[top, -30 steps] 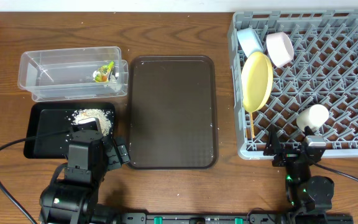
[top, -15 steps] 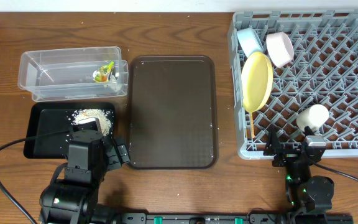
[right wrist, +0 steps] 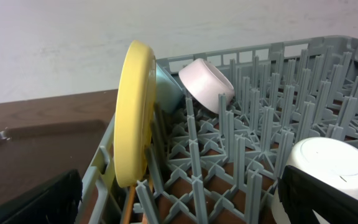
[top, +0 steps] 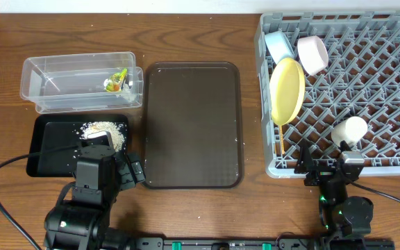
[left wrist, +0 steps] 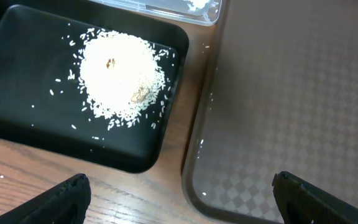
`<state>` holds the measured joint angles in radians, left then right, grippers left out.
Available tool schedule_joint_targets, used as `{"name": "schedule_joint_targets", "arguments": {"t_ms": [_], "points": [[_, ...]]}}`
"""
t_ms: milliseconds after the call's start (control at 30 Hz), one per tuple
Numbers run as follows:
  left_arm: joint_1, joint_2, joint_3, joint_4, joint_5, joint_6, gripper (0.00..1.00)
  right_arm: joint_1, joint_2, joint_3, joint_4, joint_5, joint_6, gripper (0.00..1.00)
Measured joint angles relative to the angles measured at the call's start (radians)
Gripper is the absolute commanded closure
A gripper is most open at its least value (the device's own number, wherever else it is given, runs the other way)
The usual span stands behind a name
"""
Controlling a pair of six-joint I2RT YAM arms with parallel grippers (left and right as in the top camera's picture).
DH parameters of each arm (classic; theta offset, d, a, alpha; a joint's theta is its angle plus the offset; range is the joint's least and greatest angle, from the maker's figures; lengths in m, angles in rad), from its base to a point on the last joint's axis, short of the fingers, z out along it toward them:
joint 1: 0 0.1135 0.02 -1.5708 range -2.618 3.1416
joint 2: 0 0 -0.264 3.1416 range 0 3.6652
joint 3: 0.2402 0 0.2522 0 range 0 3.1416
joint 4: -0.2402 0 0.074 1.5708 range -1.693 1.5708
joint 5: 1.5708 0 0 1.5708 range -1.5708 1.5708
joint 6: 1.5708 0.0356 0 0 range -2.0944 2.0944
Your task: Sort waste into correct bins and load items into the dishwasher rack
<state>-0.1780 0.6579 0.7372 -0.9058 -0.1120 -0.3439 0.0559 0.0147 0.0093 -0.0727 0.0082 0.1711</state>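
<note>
The grey dishwasher rack (top: 367, 76) at the right holds a yellow plate (top: 287, 90) on edge, a light blue bowl (top: 278, 44), a pinkish bowl (top: 312, 54), a whitish cup (top: 350, 130) and wooden chopsticks (top: 282, 139). The clear tub (top: 47, 90) contains the green-and-orange wrapper (top: 117, 80). Rice crumbs (top: 105, 132) lie piled in the black tray (top: 54, 149). My left gripper (left wrist: 180, 199) hangs open over the table between the black tray (left wrist: 17, 81) and the brown tray, rice (left wrist: 122, 73) ahead. My right gripper (right wrist: 180, 199) is open at the rack's near edge, between plate (right wrist: 132, 112) and cup (right wrist: 328, 168).
A large dark brown serving tray (top: 193, 125) lies between the bins and the rack. Black cables loop along the front table edge by both arm bases.
</note>
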Motion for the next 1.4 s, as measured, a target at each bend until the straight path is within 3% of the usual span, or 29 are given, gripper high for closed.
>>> {"name": "schedule_joint_targets", "arguments": {"t_ms": [267, 667, 1033, 1200, 1400], "points": [[0.007, -0.119, -0.034, 0.026, 0.0, 0.019, 0.04, 0.0, 0.0, 0.0, 0.0, 0.0, 0.0, 0.01], [0.082, -0.445, -0.43, 0.503, 0.0, 0.087, 0.04, 0.0, 0.0, 0.0, 0.0, 0.0, 0.0, 0.01], [0.121, -0.641, -0.679, 0.845, 0.007, 0.163, 0.04, 0.0, 0.0, 0.0, 0.0, 0.0, 0.0, 0.01], [0.124, -0.647, -0.71, 0.911, 0.016, 0.245, 0.04, 0.0, 0.0, 0.0, 0.0, 0.0, 0.0, 0.01], [0.124, -0.648, -0.716, 0.881, 0.074, 0.332, 0.04, 0.0, 0.0, 0.0, 0.001, 0.0, 0.0, 0.01]]}}
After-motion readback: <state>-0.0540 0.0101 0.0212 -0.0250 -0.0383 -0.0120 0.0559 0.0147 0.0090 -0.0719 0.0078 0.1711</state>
